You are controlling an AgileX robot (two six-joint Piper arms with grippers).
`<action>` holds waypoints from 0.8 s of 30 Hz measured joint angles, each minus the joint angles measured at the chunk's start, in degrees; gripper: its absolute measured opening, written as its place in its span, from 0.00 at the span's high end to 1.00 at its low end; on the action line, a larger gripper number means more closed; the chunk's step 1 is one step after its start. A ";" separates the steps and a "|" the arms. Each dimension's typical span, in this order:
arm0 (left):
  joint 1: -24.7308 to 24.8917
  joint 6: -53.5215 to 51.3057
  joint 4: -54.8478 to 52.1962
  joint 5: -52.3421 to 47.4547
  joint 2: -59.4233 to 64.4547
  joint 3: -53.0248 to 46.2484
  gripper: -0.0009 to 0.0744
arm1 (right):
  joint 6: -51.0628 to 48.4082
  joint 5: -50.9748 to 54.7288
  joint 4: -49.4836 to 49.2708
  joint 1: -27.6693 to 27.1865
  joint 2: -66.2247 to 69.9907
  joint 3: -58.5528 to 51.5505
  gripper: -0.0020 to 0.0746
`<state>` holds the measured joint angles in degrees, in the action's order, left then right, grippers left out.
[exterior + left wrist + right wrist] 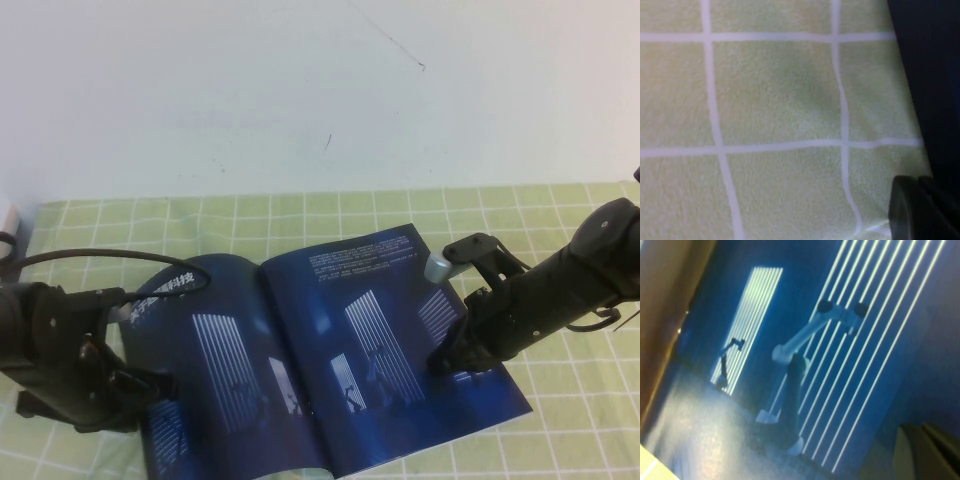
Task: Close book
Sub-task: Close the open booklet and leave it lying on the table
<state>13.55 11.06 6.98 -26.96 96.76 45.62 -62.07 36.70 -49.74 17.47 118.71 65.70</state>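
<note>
The open book (300, 330) is seen under the right tool (441, 360) and just beside the left tool (155, 386); neither tool's state can be told; its print is illegible.

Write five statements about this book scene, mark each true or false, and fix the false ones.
1. The book lies open on a checked cloth. True.
2. The right tool is over the book's left page. False: it is over the right page, near that page's outer edge.
3. The left tool is low at the book's left edge. True.
4. The cloth is plain red. False: it is light green with white grid lines.
5. The page under the right tool shows a printed robot arm against bright stripes. True.
</note>
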 joint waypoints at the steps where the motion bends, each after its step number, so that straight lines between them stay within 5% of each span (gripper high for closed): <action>1: 0.00 -1.91 2.56 0.28 0.00 0.00 0.99 | 0.00 0.00 0.00 0.00 0.00 0.00 0.98; 10: 0.00 -25.47 31.42 0.68 0.68 0.00 0.99 | 0.09 0.24 -1.49 -0.35 0.11 0.00 0.98; 15: 0.00 -46.83 55.29 -1.95 -0.06 -0.11 0.99 | 0.09 1.84 -2.21 -0.53 0.21 1.28 0.98; 20: 0.00 -71.55 81.95 -10.88 -1.98 -0.11 0.99 | 1.68 2.70 -0.02 -0.33 -1.18 2.79 0.98; 24: 0.00 -82.55 88.55 -19.28 -2.19 0.00 0.99 | 5.25 2.94 5.95 0.01 -6.79 4.31 0.98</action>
<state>13.55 -71.49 95.52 -46.23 94.56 45.63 -56.83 39.64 -43.79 17.48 111.92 70.01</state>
